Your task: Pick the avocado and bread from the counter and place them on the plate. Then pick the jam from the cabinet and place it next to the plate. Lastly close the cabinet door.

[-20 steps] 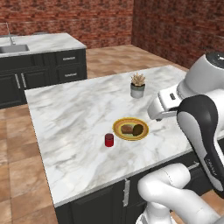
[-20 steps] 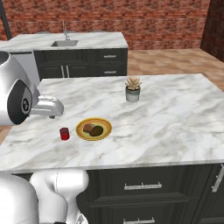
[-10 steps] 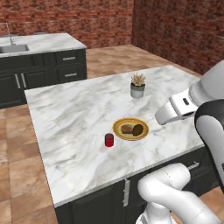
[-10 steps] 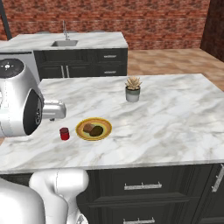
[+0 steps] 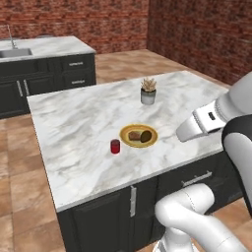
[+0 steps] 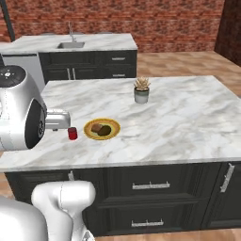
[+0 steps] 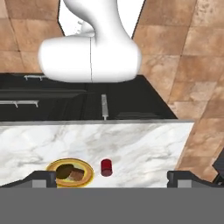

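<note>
Surface (image 5: 78, 123): big white-grey veined marble island top over dark drawer fronts w/ silver handles; seen in both base views, and in the hand view (image 7: 144, 144) as a marble band w/ dark fronts above it. Brick walls and tan tile floor (image 5: 15, 172) around. A second dark counter w/ sink (image 6: 70, 45) stands further back, well apart.

Robot arm: white links rise at lower right of left base view, lower left of right base view. Hand (image 7: 112, 179) sits off the surface, looking back at it from above; its two dark fingertips (image 7: 43, 178) stand far apart at the bottom corners of the hand view, spread wide, nothing between them.

Plate (image 5: 125, 141): yellow-orange rim, near the surface's front-middle part. On it lie the bread (image 5: 134, 135), tan-brown chunk, and the avocado (image 5: 146, 136), darker oval lump, side by side, touching or nearly so. Same pair in right base view: plate (image 6: 89, 132), bread (image 6: 97, 127), avocado (image 6: 106, 130).

Jam (image 5: 115, 146): small dark red jar, upright on the marble just beside the plate, not touching it; also at (image 6: 72, 133) and (image 7: 106, 167).

Grey pot w/ spiky plant (image 5: 148, 92) stands further back on the surface, well apart from the plate.
</note>
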